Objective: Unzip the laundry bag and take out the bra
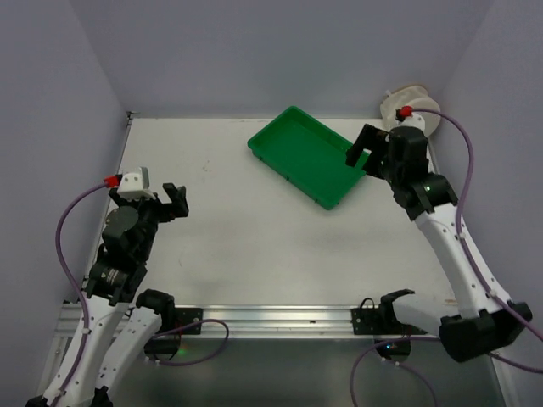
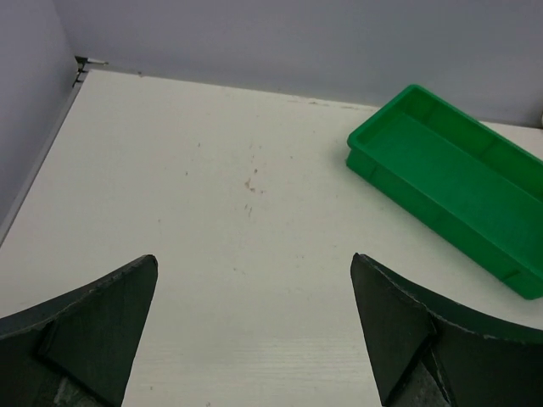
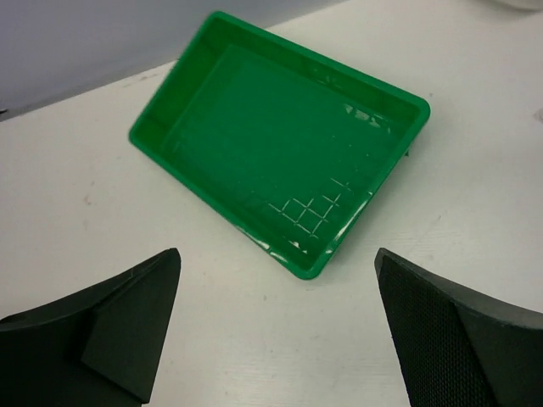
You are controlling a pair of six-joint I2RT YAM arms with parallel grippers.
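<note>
The white round laundry bag [image 1: 422,103] sits at the table's far right corner, partly hidden behind my right arm. The bra is hidden. My right gripper [image 1: 363,147] hovers open over the near right corner of the green tray, left of the bag; in the right wrist view its jaws [image 3: 277,252] stand wide apart with nothing between them. My left gripper [image 1: 178,200] is open above the left side of the table, far from the bag. Only bare tabletop shows between its fingers [image 2: 254,259] in the left wrist view.
A green rectangular tray [image 1: 301,148] lies slanted at the back centre, empty inside [image 3: 280,127], and also shows in the left wrist view [image 2: 450,170]. Grey walls close the table on the left, back and right. The white tabletop [image 1: 246,229] stretches between the arms.
</note>
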